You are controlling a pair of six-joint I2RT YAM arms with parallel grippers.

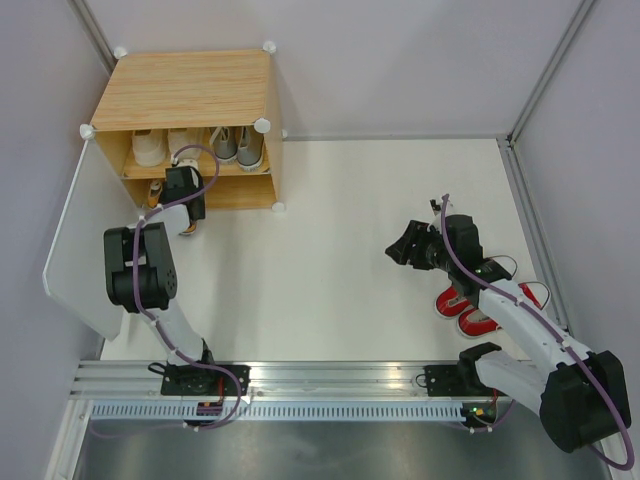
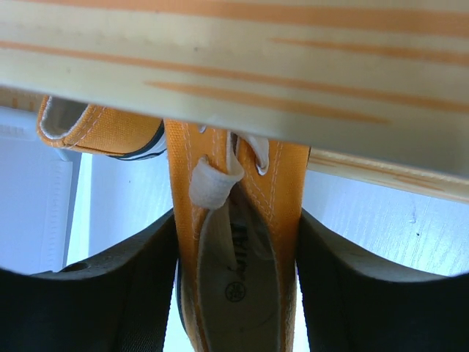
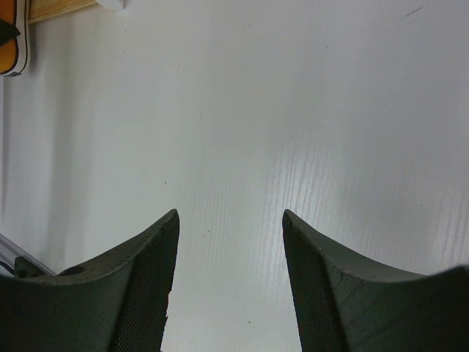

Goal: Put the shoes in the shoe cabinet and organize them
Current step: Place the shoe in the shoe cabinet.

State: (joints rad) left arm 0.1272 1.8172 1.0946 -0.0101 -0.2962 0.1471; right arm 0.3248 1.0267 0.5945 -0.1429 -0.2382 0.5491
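- Pinching an orange shoe (image 2: 242,220) between the left jaws, at the lower opening of the cabinet (image 1: 190,90).
- Holding the right jaws spread, empty, above the desk (image 3: 308,110).

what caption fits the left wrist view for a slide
Left gripper clasps an orange sneaker beneath a shoe cabinet board, its mate behind.

We find the light-wood shoe cabinet (image 1: 185,85) open: cream pair (image 1: 150,148) and grey pair (image 1: 238,146) on its middle shelf (image 1: 240,170), one orange shoe (image 2: 234,279) heel-out beneath, a second orange shoe (image 2: 95,128) beside; the red pair (image 1: 482,298) lies apart on the desk (image 1: 340,250).
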